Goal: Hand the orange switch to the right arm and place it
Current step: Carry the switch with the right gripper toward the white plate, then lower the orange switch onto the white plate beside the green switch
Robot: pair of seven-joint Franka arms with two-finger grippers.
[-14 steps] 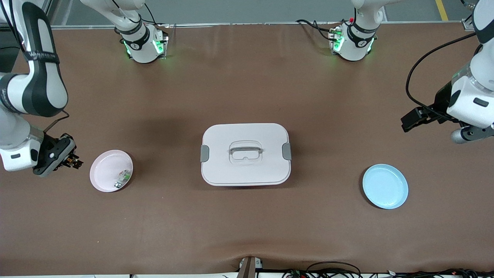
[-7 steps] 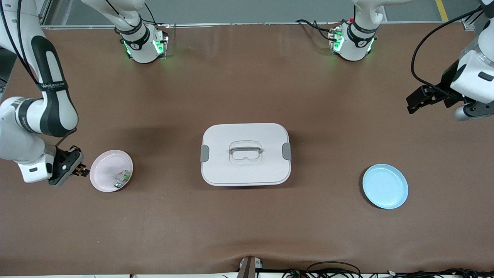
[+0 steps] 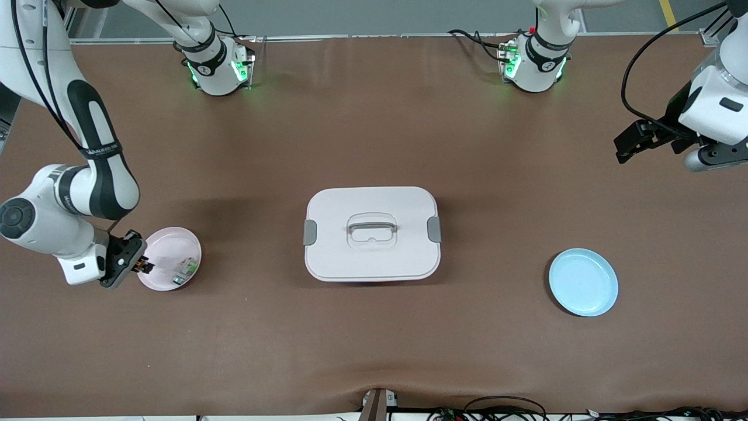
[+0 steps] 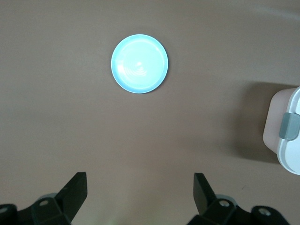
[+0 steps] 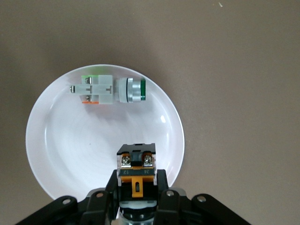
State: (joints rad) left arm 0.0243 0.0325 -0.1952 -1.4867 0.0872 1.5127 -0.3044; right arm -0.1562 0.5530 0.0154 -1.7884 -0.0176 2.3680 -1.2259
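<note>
The right gripper (image 5: pixel 136 190) is pinching the orange switch (image 5: pixel 136 166) between its 2 fingers over the pink plate's (image 5: pixel 56 154) rim; releasing comes next. The left gripper (image 4: pixel 138 192) is waiting, fingers wide.

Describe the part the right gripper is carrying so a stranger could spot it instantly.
Find the pink plate toward the right arm's end of the table. The right gripper hangs over its rim, shut on the orange switch, a tiny black block with orange, unlike the greenish-white part lying in the plate.
</note>
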